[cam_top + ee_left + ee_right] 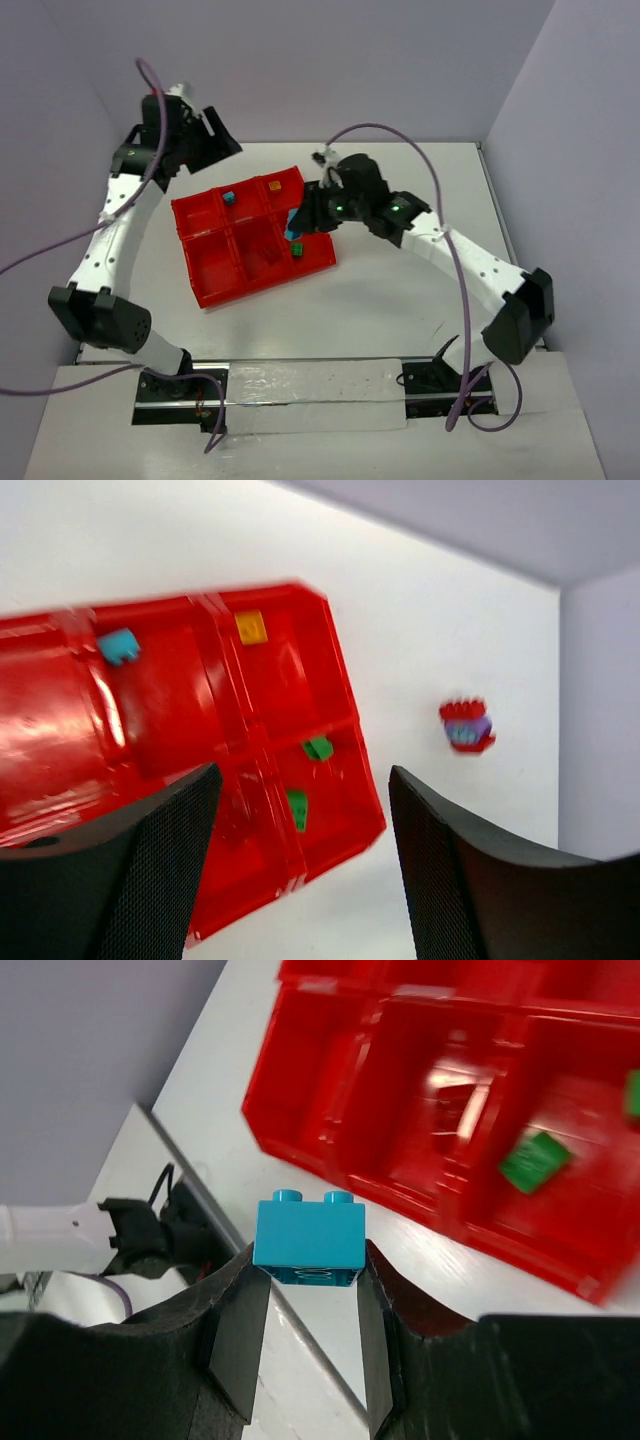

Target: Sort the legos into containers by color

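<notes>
The right tool (308, 1272) pinches a teal brick (308, 1235) by its sides, close to the red tray (300, 1110). It is probably bound for the compartment (160, 700) holding its teal twin (119, 645). The left tool (302, 780) hangs wide and empty, out of the way.

1 tray (290, 685), 6 compts; teal brick (118, 645) (308, 1238) x2; green brick (318, 747) (297, 809) x2; yellow brick (251, 626) x1; red-purple clump (467, 726) x1, prob. several pcs.

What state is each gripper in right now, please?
Left gripper: open, holding nothing.
Right gripper: closed on a teal-blue lego.
</notes>
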